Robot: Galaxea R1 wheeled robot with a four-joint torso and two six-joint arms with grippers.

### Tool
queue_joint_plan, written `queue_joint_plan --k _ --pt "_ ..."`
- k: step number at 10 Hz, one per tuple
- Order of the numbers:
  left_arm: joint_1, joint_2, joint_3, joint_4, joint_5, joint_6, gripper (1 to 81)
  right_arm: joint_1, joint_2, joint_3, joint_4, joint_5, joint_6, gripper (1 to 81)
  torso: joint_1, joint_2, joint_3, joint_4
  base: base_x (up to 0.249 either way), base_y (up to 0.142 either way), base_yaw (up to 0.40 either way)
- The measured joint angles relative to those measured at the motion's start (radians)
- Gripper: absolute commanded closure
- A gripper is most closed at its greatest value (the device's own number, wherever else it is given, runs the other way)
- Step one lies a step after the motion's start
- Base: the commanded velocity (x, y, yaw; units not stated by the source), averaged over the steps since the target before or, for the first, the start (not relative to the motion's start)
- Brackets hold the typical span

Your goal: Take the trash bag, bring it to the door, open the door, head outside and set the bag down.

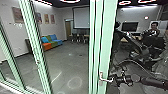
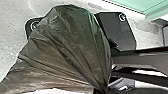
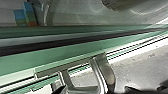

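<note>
Left gripper (image 2: pixel 100 91) grasping bag (image 2: pixel 67 47), right gripper (image 1: pixel 117 79) by door edge (image 1: pixel 107 45), jaws unclear, open floor (image 1: pixel 66 60)

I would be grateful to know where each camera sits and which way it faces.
Head: high on the robot, facing forward and down at the green frame; right arm and right gripper show.
Left wrist: on the left arm, facing down at the trash bag; base plate shows.
Right wrist: on that arm, facing the door handle; robot parts unclear.
Head and right wrist share handle, frame and colourful seats.
</note>
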Motion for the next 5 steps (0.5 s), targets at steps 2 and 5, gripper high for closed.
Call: queue_joint_plan --k 2,5 --pt "0.006 0.001 -0.013 -0.005 0.000 0.000 81.1 -0.001 0.041 -0.059 -0.001 0.000 0.004 1.0 0.000 0.000 0.000 0.000 0.000 0.000 0.000" --pt "0.013 0.017 -0.042 -0.014 0.000 0.000 81.1 -0.044 0.106 -0.114 -0.014 0.006 0.010 1.0 0.000 0.000 0.000 0.000 0.000 0.000 0.000"
